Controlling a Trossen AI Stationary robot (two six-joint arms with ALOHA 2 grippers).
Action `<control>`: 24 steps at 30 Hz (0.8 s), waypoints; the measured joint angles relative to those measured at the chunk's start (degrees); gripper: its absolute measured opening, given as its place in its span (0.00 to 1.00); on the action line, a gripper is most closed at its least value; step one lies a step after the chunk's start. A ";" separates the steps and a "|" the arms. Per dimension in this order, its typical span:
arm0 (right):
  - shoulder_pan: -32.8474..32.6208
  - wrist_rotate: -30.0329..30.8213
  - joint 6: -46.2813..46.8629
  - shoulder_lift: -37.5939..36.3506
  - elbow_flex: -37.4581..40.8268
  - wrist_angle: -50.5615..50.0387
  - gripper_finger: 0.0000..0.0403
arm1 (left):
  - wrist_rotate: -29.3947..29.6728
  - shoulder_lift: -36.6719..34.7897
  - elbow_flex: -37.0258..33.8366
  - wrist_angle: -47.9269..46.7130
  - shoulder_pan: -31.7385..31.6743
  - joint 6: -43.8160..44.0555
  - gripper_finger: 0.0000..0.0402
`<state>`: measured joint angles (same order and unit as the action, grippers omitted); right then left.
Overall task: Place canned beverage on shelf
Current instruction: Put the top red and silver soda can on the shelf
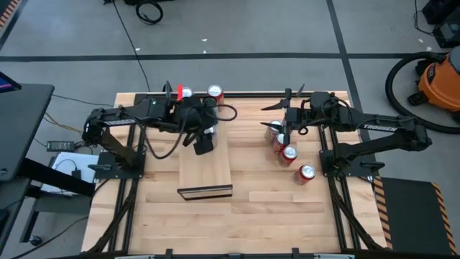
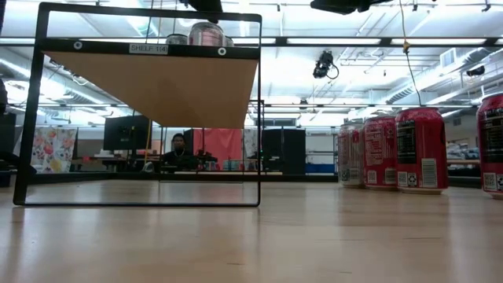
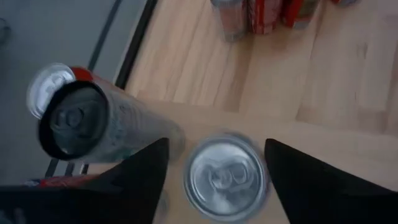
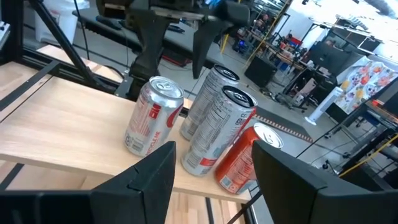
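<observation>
Red cans (image 1: 287, 152) beside right hand (image 1: 277, 126), clear of shelf (image 1: 205, 169).

A: Where are the cans?
B: Several stand upright on the shelf (image 4: 56, 134), near its far end: a red-and-silver can (image 4: 152, 116), two silver cans (image 4: 222, 127), a red can (image 4: 242, 158).
A: And the shelf?
B: A pale wooden slab raised on a black frame.
</observation>
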<state>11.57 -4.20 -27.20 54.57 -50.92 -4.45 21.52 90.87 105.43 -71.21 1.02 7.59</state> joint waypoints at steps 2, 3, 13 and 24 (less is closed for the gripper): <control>0.01 -0.07 0.00 0.00 0.05 0.10 0.55 | -1.24 0.83 0.02 -0.08 0.00 -1.10 0.76; 0.01 -0.08 0.00 0.00 0.20 0.10 0.55 | -1.38 1.36 0.02 -0.57 0.00 -1.27 0.78; 0.07 -0.36 0.02 0.00 0.87 0.94 0.55 | -2.87 3.03 0.04 -4.62 -1.28 -0.66 0.80; 0.07 -0.36 0.02 0.00 0.90 1.01 0.55 | -5.23 3.93 0.19 -6.01 -1.62 1.38 0.80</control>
<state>11.63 -4.56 -27.18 54.57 -50.02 -3.44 16.29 94.81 105.62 -77.22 -0.60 8.97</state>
